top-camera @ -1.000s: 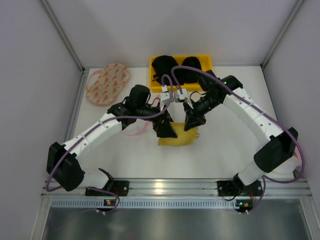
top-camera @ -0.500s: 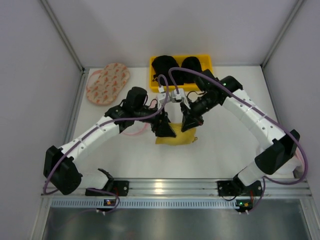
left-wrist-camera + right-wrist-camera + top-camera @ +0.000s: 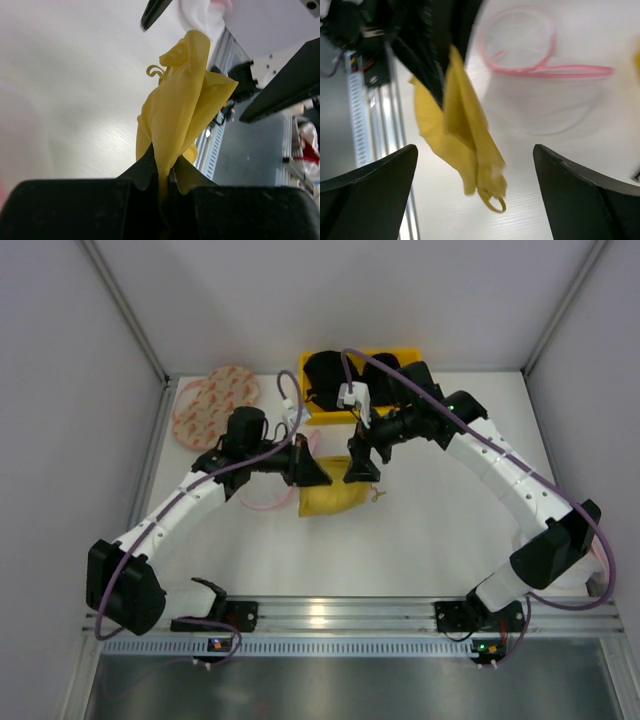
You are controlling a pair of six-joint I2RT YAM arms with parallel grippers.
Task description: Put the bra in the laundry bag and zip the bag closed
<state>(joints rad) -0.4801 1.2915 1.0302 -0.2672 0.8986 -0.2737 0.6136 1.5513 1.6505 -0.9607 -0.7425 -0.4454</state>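
Observation:
The mustard-yellow bra hangs from my left gripper, which is shut on a fold of its fabric; the jaws pinch it tight. My right gripper stands wide open just right of the bra and holds nothing. In the right wrist view the bra dangles between the open fingers, a thin strap loop at its lower end. The laundry bag, white mesh with a pink zip rim, lies flat on the table left of the bra, partly under my left forearm.
A yellow bin with black bras stands at the back centre, close behind the right gripper. A larger oval pinkish bag with orange-red marks lies at the back left. Grey walls close in both sides; a metal rail runs along the near edge.
My left gripper has shut on the bra and drawn it left and back. The right gripper has let go of it, opened wide and pulled back toward the bin.

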